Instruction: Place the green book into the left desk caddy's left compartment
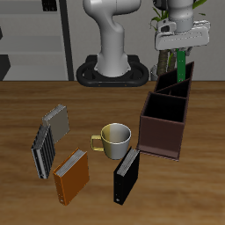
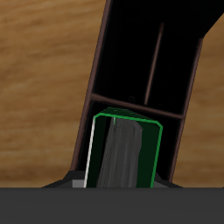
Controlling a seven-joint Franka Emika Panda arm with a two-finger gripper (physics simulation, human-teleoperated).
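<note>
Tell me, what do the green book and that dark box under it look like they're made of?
These are simulator renders, so this is only a guess. The green book looks like a glossy hardback: pale highlights run down its cover. The desk caddy looks like thin, matte, blackish board or plastic: flat walls, no shine.

Simulated study or home-office setting, rendered, not a real room. Wooden table [image 1: 35,101] fills most of the exterior frame, plank grain visible. On it: desk-type items — a dark desk caddy [image 1: 167,119] with inner dividers at centre right, a black book [image 1: 127,176] and an orange-brown book [image 1: 70,174] at lower centre, a grey striped book [image 1: 49,139] at left, a cream mug [image 1: 114,139] mid-frame. Upper left background shows dark shelving [image 1: 35,35] against a pale wall. Green plant leaves [image 1: 159,16] at upper right. White robot base [image 1: 112,66] at top centre marks it as a robot test scene.
</note>
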